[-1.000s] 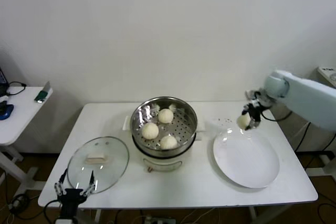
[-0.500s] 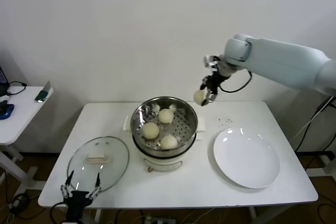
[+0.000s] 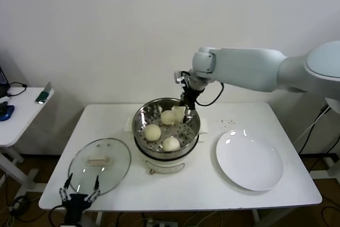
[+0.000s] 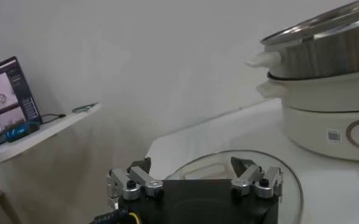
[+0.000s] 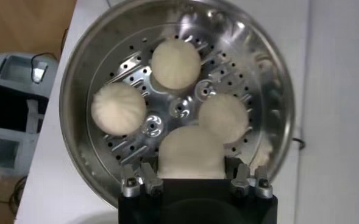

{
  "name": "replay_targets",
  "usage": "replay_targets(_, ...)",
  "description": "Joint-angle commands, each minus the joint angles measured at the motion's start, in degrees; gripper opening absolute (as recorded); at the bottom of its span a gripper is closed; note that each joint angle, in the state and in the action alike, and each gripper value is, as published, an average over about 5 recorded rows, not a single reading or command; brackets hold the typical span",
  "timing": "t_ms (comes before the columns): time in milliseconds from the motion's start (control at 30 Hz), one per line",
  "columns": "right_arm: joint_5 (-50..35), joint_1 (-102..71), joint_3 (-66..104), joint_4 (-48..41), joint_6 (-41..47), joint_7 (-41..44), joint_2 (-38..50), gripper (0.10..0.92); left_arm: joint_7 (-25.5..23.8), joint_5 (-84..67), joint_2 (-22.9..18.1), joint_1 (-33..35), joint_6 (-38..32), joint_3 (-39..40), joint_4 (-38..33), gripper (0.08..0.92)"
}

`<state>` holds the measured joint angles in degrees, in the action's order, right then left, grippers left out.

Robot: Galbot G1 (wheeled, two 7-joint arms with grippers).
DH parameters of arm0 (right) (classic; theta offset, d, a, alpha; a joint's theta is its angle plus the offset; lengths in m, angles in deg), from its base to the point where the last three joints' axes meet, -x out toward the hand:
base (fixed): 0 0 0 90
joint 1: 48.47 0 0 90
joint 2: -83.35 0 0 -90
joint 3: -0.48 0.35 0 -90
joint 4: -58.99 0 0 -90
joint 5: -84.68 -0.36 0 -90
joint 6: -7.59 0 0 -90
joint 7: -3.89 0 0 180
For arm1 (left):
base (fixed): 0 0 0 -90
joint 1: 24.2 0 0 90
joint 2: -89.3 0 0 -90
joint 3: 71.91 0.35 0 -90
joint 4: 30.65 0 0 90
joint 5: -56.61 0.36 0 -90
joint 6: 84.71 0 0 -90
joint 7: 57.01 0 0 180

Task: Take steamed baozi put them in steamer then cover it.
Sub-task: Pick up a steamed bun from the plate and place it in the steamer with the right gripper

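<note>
Right hand (image 3: 183, 111) pinching baozi (image 5: 190, 153) over steamer (image 3: 142, 118); left hand (image 3: 78, 192) spread near cover (image 3: 114, 158).

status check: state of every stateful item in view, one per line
steamer: uncovered, three baozi on its tray
fourth baozi: held over the steamer
right gripper: shut on the fourth baozi
cover: flat on the table, off the steamer
left gripper: open, by the cover
plate: empty

- The fourth bun (image 5: 190, 152), clamped in the right gripper (image 3: 184, 111), has been carried from above the plate (image 3: 249, 163) to over the steamer (image 3: 166, 111), then lowered inside its back rim.
</note>
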<state>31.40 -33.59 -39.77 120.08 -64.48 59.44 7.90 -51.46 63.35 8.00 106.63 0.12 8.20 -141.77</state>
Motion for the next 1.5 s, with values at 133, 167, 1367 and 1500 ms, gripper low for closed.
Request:
replay_targets(133, 0.92, -4.08, -3.65, -0.07, 0.56, -1.39, -2.76, 0.688, 0.02, -0.36, -0.04, -0.39, -0.01, -0.06, 0.29, 0.823)
replay_targets(167, 0.99, -4.27, -3.69, -0.2, 0.53, -1.48, -2.75, 0.69, 0.01, -0.36, -0.06, -0.57, 0.02, -0.05, 0.39, 0.823)
replay_targets(1367, 1.8, -0.79, 5.23, 0.51, -1.17, -3.09, 4.64, 0.823, -0.18, -0.83, 0.58, -2.84, 1.11, -0.2, 1.63, 0.823)
replay_targets(1500, 0.85, -0.65, 10.3, 2.68, -7.1, -9.77, 11.45, 0.823, -0.15, -0.43, 0.62, -2.99, 1.22, -0.39, 1.51, 0.823)
